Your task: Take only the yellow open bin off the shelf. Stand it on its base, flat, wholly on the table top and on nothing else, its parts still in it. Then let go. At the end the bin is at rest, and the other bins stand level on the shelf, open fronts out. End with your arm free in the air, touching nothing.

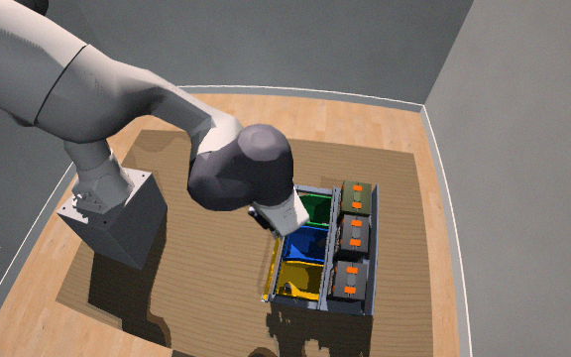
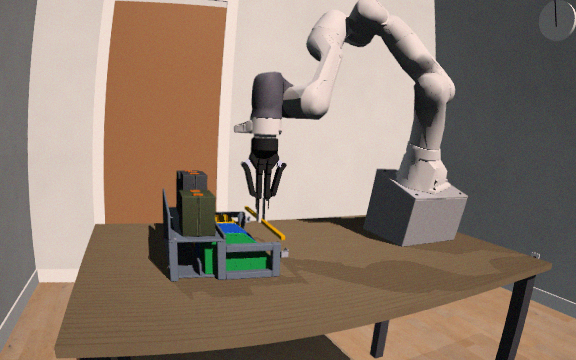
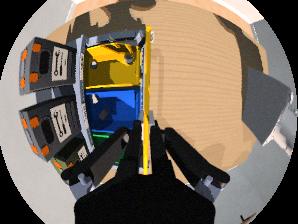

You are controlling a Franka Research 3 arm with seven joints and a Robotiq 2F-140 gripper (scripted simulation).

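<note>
The yellow bin (image 1: pixel 305 276) (image 2: pixel 225 218) (image 3: pixel 120 76) sits in the grey shelf (image 2: pixel 221 265) (image 1: pixel 375 238), at the end farthest from the exterior camera. Small grey parts show inside it. The blue bin (image 1: pixel 312 243) (image 3: pixel 117 112) is beside it in the middle, and the green bin (image 1: pixel 319 207) (image 2: pixel 245 263) is at the other end. A yellow bar (image 1: pixel 272 268) (image 2: pixel 273 230) (image 3: pixel 147 70) runs along the shelf's front, near its top edge. My gripper (image 2: pixel 262 212) (image 3: pixel 146 116) points down with its fingers nearly together on the bar, away from the yellow bin.
Two dark grey cases (image 1: pixel 350 281) (image 1: pixel 355 233) (image 3: pixel 50 65) and an olive green case (image 1: pixel 356 197) (image 2: pixel 198 215) stand on the shelf's raised rear deck, behind the bins. The robot's base block (image 1: pixel 117 228) (image 2: pixel 415 215) stands on the table (image 2: pixel 318 300), across from the shelf's front.
</note>
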